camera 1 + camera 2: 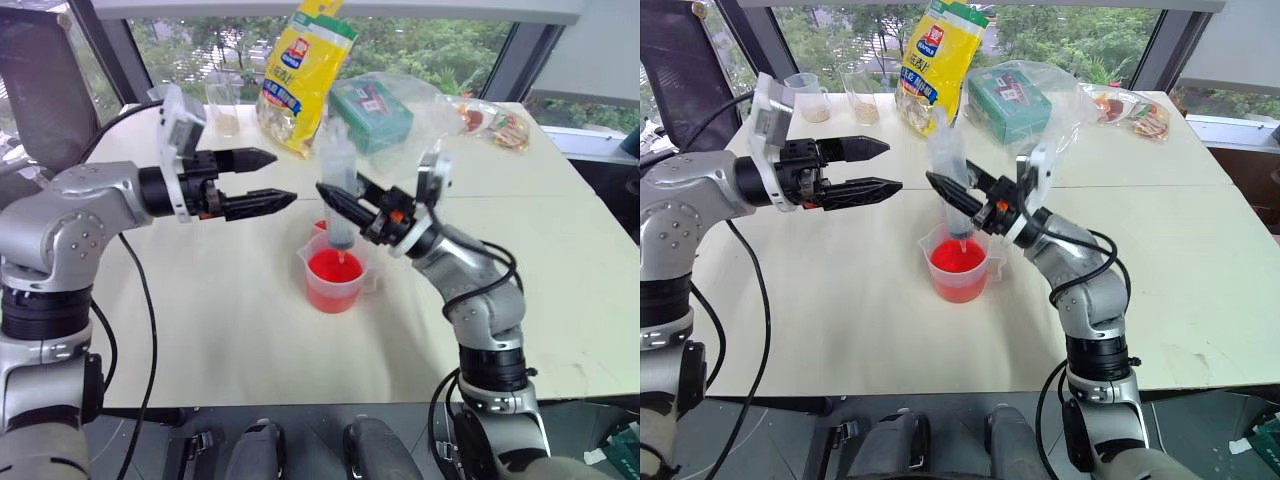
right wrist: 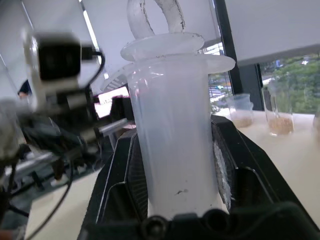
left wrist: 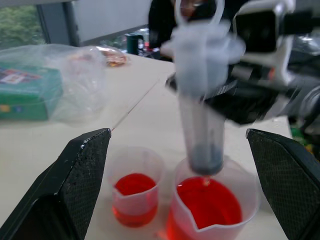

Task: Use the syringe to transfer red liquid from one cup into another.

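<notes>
We see the right gripper (image 1: 345, 200) clenched on the syringe (image 1: 337, 190), its two black fingers (image 2: 125, 170) pressed against either side of the wide translucent barrel. The syringe stands upright with its plunger ring on top and its tip pointing down, just above the red liquid (image 1: 334, 268) in the handled beaker (image 1: 333, 275). In the left wrist view the tip hangs right over the surface of the liquid; we cannot tell whether it touches it.

The beaker sits near the middle of the pale worktop (image 1: 220, 330), and it is roughly half full. Just behind it, touching or nearly touching its wall, stands the smaller cup (image 3: 135, 192), which also holds a shallow layer of red liquid.

The left gripper (image 1: 262, 180) hangs level above the worktop to the left of the syringe, pointing toward it. Its jaws are spread wide and grasp nothing, and they stand apart from the syringe.

Along the far edge of the worktop we see a yellow bag (image 1: 302, 75), a green box (image 1: 370, 112) inside a clear plastic wrap, and some small packets (image 1: 495, 125) farther right. Two tall clear cups (image 1: 860, 95) with brownish contents stand at the far left, beside the yellow bag.
</notes>
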Robot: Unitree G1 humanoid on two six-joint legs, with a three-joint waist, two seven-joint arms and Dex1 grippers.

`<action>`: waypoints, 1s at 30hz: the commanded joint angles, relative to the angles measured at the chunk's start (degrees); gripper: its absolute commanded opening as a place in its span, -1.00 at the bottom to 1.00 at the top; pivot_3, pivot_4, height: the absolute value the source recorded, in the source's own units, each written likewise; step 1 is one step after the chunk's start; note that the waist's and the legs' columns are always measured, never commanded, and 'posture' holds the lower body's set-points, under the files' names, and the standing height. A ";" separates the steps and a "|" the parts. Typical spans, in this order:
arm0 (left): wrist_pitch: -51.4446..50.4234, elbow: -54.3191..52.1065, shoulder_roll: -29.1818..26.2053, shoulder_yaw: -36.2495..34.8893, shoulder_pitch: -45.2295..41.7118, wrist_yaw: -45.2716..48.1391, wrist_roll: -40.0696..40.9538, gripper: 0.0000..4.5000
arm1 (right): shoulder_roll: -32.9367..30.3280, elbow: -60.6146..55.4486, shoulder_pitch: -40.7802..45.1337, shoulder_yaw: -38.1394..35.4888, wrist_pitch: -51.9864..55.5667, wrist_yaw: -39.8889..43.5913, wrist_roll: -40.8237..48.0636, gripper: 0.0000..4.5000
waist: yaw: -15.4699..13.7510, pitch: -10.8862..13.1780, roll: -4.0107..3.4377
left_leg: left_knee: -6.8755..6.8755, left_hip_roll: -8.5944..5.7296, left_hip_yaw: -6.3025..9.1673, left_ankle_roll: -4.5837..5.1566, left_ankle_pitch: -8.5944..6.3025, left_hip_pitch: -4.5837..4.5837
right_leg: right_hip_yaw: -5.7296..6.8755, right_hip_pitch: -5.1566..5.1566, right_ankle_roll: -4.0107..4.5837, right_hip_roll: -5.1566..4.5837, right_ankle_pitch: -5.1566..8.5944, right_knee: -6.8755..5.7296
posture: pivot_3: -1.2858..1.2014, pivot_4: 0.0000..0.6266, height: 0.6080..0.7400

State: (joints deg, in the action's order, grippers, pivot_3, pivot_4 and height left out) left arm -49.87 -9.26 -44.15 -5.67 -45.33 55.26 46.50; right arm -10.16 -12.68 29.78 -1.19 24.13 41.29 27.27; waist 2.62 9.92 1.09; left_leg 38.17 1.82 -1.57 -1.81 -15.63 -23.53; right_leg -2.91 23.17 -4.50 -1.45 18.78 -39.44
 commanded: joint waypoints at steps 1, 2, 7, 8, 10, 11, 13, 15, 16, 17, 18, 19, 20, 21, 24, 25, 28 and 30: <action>-1.70 -2.27 -0.82 -0.90 -1.65 1.01 2.10 1.00 | -0.51 1.92 -1.49 2.30 -6.70 2.03 -2.63 -0.40 | -0.04 0.00 0.00 | 0.00 0.00 0.00 0.00 0.00 0.00 | 0.00 0.00 0.00 0.00 0.00 -0.02 | 0.03 -0.52 1.00; -2.06 -2.40 -0.73 -0.71 -1.75 1.16 2.23 1.00 | -0.65 2.74 -2.05 2.76 -8.04 2.40 -3.25 -0.40 | -0.08 0.00 0.00 | 0.00 0.00 0.00 -0.01 0.01 0.00 | 0.00 0.00 0.00 0.00 0.00 -0.02 | 0.03 -0.52 1.00; -3.27 -1.70 0.15 0.25 -1.25 1.71 2.49 1.00 | -0.89 4.11 -3.79 4.02 -10.46 2.89 -4.06 -0.40 | -0.13 0.00 0.00 | 0.01 -0.01 0.00 -0.03 0.01 0.01 | 0.00 -0.01 0.00 -0.01 0.00 -0.03 | 0.03 -0.52 1.00; -3.40 -1.47 0.33 0.34 -0.98 1.78 2.46 1.00 | -0.92 4.31 -3.98 4.24 -10.86 2.93 -4.23 -0.40 | -0.13 0.00 0.00 | 0.01 -0.01 0.00 -0.03 0.02 0.01 | 0.00 -0.01 0.00 -0.01 0.00 -0.03 | 0.03 -0.52 1.00; -3.64 -1.79 0.59 0.79 -0.30 2.38 2.42 1.00 | -1.08 4.73 -4.28 4.68 -11.64 2.95 -4.68 -0.40 | -0.10 0.00 0.00 | 0.01 -0.01 0.01 -0.03 0.02 0.01 | 0.00 -0.01 0.00 -0.01 0.00 -0.03 | 0.03 -0.52 1.00; -3.94 -1.84 0.91 0.90 -0.20 2.44 2.58 1.00 | -1.18 4.88 -4.39 4.84 -11.87 2.99 -4.81 -0.40 | -0.11 0.00 0.00 | 0.01 -0.01 0.00 -0.03 0.02 0.01 | 0.00 -0.01 0.00 -0.01 0.00 -0.03 | 0.03 -0.52 1.00; -4.35 -1.91 1.49 1.24 -0.26 2.61 2.83 1.00 | -1.35 4.98 -4.64 5.14 -12.17 3.08 -4.84 -0.40 | -0.14 0.00 0.00 | 0.01 0.00 0.01 -0.03 0.02 0.02 | -0.01 -0.02 0.00 -0.01 0.00 -0.03 | 0.03 -0.52 1.00; -4.68 -2.36 1.94 1.63 -0.38 2.91 3.12 1.00 | -1.52 4.92 -4.91 5.44 -12.23 3.16 -4.90 -0.40 | -0.12 0.00 0.00 | 0.02 -0.01 0.01 -0.04 0.02 0.02 | -0.01 -0.02 0.00 -0.01 0.00 -0.03 | 0.03 -0.52 1.00; -4.70 -2.71 2.18 2.02 -0.51 3.20 3.16 1.00 | -1.67 4.96 -4.99 5.55 -12.26 3.25 -4.98 -0.40 | -0.12 0.00 0.00 | 0.02 -0.01 0.01 -0.04 0.02 0.02 | -0.01 -0.03 0.00 -0.01 0.00 -0.03 | 0.03 -0.52 1.00; -4.54 -2.97 2.37 2.39 -0.63 3.45 2.99 1.00 | -1.80 5.04 -5.04 5.65 -12.34 3.31 -5.04 -0.40 | -0.12 0.00 0.00 | 0.02 0.00 0.01 -0.04 0.02 0.03 | -0.01 -0.03 0.00 -0.01 0.00 -0.03 | 0.03 -0.52 1.00; -4.41 -3.09 2.50 2.66 -0.75 3.61 2.83 1.00 | -1.91 5.13 -5.04 5.70 -12.41 3.35 -5.04 -0.40 | -0.13 0.00 0.00 | 0.02 0.00 0.02 -0.04 0.02 0.03 | -0.01 -0.03 0.00 -0.01 0.00 -0.03 | 0.03 -0.52 1.00; -4.38 -3.04 2.78 2.86 -0.97 3.62 2.77 1.00 | -2.11 5.19 -5.05 5.84 -12.36 3.46 -5.09 -0.40 | -0.12 0.00 0.00 | 0.02 0.00 0.02 -0.04 0.02 0.03 | -0.01 -0.03 0.00 -0.01 0.00 -0.03 | 0.03 -0.52 1.00; -4.42 -2.92 3.08 2.98 -1.21 3.58 2.73 1.00 | -2.33 5.22 -5.10 6.04 -12.33 3.58 -5.21 -0.40 | -0.14 0.00 0.00 | 0.02 0.00 0.02 -0.04 0.02 0.03 | -0.01 -0.03 0.00 -0.01 0.00 -0.03 | 0.03 -0.52 1.00; -4.40 -2.71 3.58 3.23 -1.59 3.57 2.67 1.00 | -2.53 5.24 -5.21 6.24 -12.34 3.66 -5.34 -0.40 | -0.15 0.00 0.00 | 0.02 -0.01 0.02 -0.04 0.02 0.04 | -0.01 -0.04 0.00 -0.01 0.00 -0.03 | 0.03 -0.52 1.00; -4.30 -1.98 5.10 3.66 -2.78 3.43 2.68 1.00 | -3.12 4.91 -5.49 6.67 -11.77 3.89 -5.30 -0.40 | -0.17 0.00 0.00 | 0.03 -0.01 0.02 -0.04 0.02 0.07 | -0.01 -0.09 0.00 -0.01 0.00 -0.03 | 0.03 -0.52 1.00; -4.25 -1.63 5.63 3.72 -3.30 3.34 2.72 1.00 | -3.30 4.82 -5.53 6.77 -11.62 3.98 -5.32 -0.40 | -0.19 0.00 0.01 | 0.04 -0.01 0.02 -0.04 0.02 0.08 | -0.01 -0.11 0.00 -0.01 0.00 -0.03 | 0.03 -0.52 1.00; -4.50 -1.06 6.74 3.75 -4.38 3.24 2.83 1.00 | -3.60 4.73 -5.50 6.85 -11.50 4.03 -5.32 -0.40 | -0.11 -0.01 0.01 | 0.05 -0.01 0.03 -0.04 0.02 0.09 | 0.00 -0.12 0.00 -0.01 0.00 -0.03 | 0.03 -0.52 1.00; -4.67 -0.93 7.56 4.07 -4.81 3.09 2.85 1.00 | -3.82 4.64 -5.51 6.89 -11.32 4.11 -5.29 -0.40 | -0.11 -0.01 0.01 | 0.05 -0.01 0.03 -0.04 0.02 0.12 | -0.01 -0.13 0.00 0.00 0.00 -0.04 | 0.03 -0.52 1.00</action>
State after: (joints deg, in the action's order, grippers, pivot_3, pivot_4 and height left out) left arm -54.74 -9.50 -36.80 -0.92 -48.38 58.49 48.56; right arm -13.52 -7.11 24.74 4.76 12.23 44.91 21.94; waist 2.50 9.91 1.10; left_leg 38.21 1.82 -1.53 -1.85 -15.61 -23.41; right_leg -2.92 23.04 -4.49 -1.45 18.78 -39.48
